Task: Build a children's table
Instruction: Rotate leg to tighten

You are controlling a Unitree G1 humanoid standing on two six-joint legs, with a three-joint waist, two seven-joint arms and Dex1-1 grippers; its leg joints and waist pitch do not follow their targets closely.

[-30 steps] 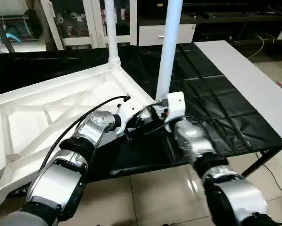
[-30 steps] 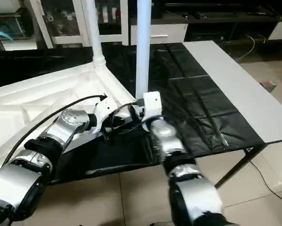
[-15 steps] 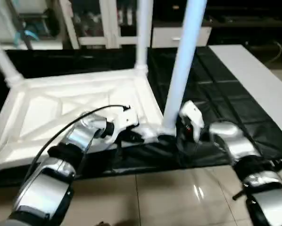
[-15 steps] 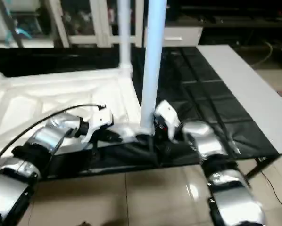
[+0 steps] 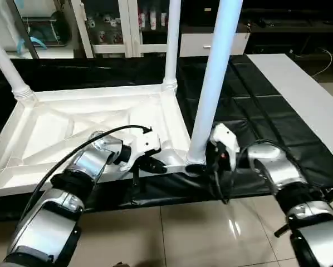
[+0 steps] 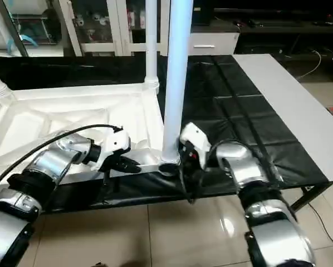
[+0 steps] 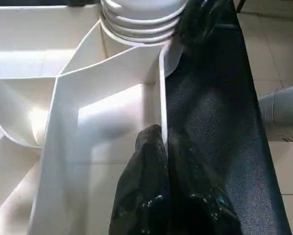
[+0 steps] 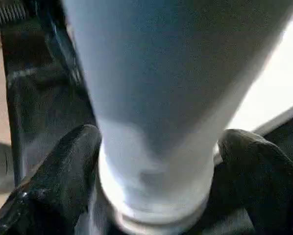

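The children's table top (image 5: 72, 119) lies upside down on the black cloth, ribbed side up. Three white legs stand in its corner sockets: back left (image 5: 8, 69), back right (image 5: 170, 50) and near right (image 5: 214, 83). My left gripper (image 5: 158, 166) is shut on the top's thin front rim (image 7: 162, 98), close to the near right socket. My right gripper (image 5: 204, 165) reaches in from the right. Its fingers (image 8: 63, 181) sit against both sides of that near right leg's base (image 8: 156, 147), just above the socket.
The black-draped work table (image 5: 255, 111) runs to the right, where a bare white strip (image 5: 305, 94) shows. The table top's front rim lies near the work table's front edge, with tiled floor (image 5: 183, 233) below. Glass cabinets (image 5: 116, 28) stand behind.
The table top has been turned, so it now looks square-on. My right wrist has come round from the leg's front to its right side, fingers still at the base. The left gripper stays on the rim.
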